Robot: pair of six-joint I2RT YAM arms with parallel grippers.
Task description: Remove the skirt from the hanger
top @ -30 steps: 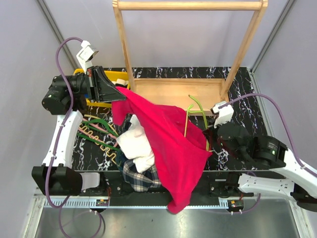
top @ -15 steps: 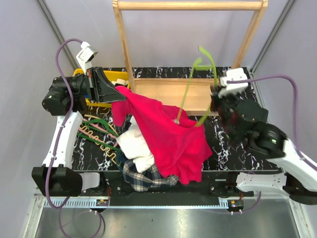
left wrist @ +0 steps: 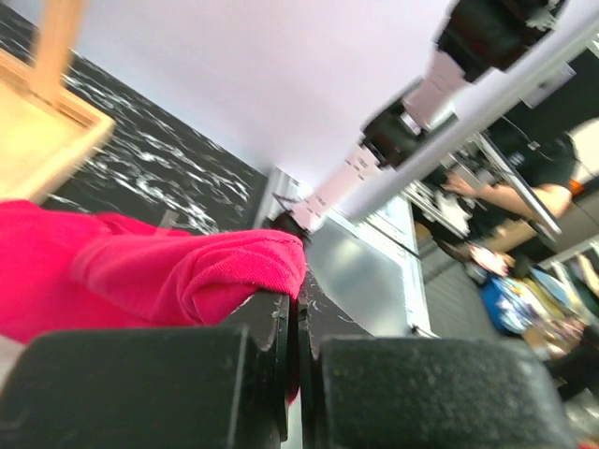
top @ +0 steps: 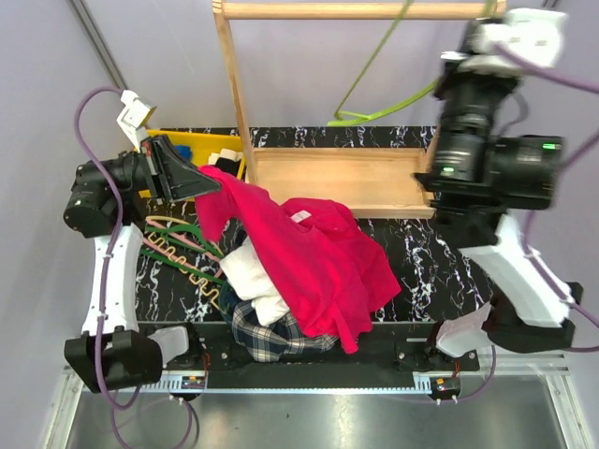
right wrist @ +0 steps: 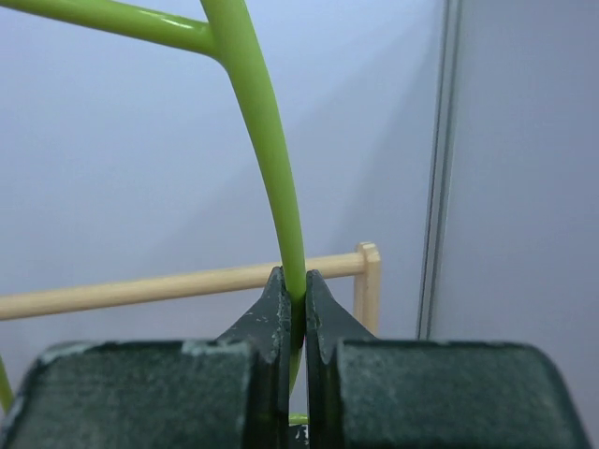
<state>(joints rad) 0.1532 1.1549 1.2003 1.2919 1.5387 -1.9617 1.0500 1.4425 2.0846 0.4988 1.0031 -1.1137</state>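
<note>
W/ the left hand [left wrist: 293, 307] pinching a corner of the red skirt [top: 318, 253], we'd swung the right hand [right wrist: 292, 288], clamped on the green hanger [top: 374, 64], up & clear, so the skirt was off, imo.

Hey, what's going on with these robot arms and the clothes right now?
The arms are taking a red skirt off a green hanger. The left gripper is shut on a corner of the skirt, which lies draped over a clothes pile. The right gripper is shut on the hanger, held high by the wooden rack, clear of the skirt.
</note>
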